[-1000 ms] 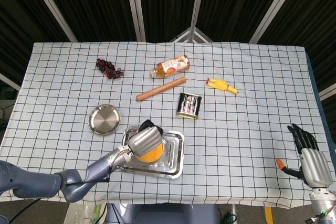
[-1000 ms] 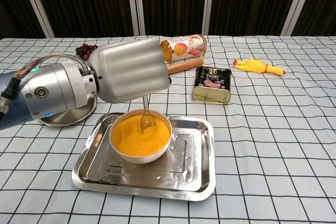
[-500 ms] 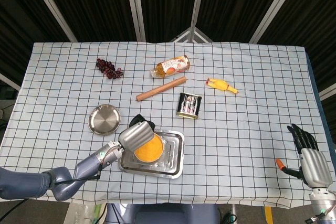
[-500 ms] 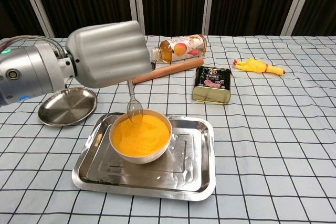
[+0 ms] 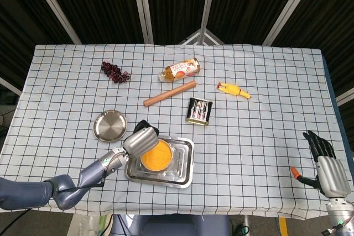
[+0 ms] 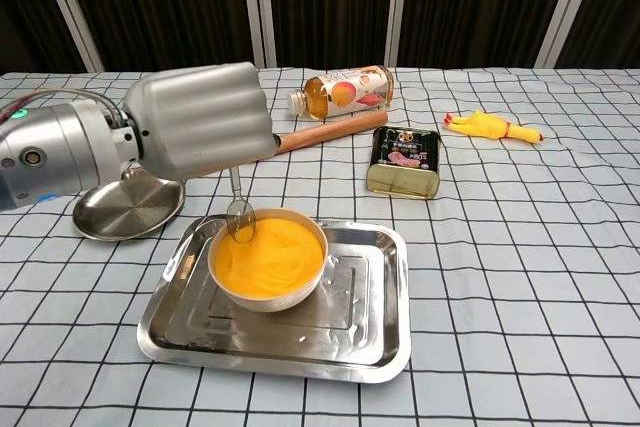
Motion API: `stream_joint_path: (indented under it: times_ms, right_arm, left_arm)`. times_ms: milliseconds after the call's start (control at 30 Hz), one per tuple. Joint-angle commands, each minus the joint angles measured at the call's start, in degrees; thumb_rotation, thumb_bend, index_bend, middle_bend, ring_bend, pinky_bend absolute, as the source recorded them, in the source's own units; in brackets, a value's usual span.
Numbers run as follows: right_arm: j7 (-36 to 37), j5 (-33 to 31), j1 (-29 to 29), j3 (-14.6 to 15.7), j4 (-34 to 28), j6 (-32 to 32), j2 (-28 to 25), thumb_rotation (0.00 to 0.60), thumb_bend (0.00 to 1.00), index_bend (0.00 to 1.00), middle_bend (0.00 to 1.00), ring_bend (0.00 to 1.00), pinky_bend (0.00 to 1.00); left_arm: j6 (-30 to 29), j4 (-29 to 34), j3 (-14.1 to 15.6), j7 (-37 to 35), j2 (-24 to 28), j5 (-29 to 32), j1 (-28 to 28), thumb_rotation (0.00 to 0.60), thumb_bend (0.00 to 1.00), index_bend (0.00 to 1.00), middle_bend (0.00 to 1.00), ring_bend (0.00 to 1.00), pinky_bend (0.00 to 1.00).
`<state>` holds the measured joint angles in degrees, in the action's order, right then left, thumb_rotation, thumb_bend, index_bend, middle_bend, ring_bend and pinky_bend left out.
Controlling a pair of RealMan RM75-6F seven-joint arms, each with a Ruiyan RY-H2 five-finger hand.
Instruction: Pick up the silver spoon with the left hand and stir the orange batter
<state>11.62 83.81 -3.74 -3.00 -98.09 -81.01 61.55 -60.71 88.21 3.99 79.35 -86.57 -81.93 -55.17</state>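
Odds and ends on the checked cloth.
Grapes, bottle, rolling pin, tin, rubber chicken, small steel plate.

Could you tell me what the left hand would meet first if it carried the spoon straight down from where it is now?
Most likely the orange batter at the bowl's left edge; the left hand holds the spoon tip just over it, though depth is unclear.

glossy metal tray, checked cloth

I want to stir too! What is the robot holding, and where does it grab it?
The left hand holds the silver spoon by its handle's top; the right hand holds nothing.
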Motion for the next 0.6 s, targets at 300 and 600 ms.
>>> stream_joint_path:
  times_ms: [300, 600]
  right_arm:
    - [0.1, -0.03, 0.06, 0.01, 0.03, -0.05, -0.04, 0.6, 0.34, 0.0, 0.0, 0.0, 0.0]
    - [-0.13, 0.05, 0.03, 0.03, 0.07, -0.06, 0.05, 0.6, 0.34, 0.0, 0.0, 0.0, 0.0]
  left_arm:
    - [0.69, -0.07, -1.22, 0.29, -3.16, -0.33, 0.53, 0.6, 0.57, 0.78, 1.0, 1.0, 1.0]
    - [-0.66, 1.67, -2.7, 0.25, -3.23, -1.12, 1.2, 0.6, 0.57, 0.78, 1.0, 1.0, 1.0]
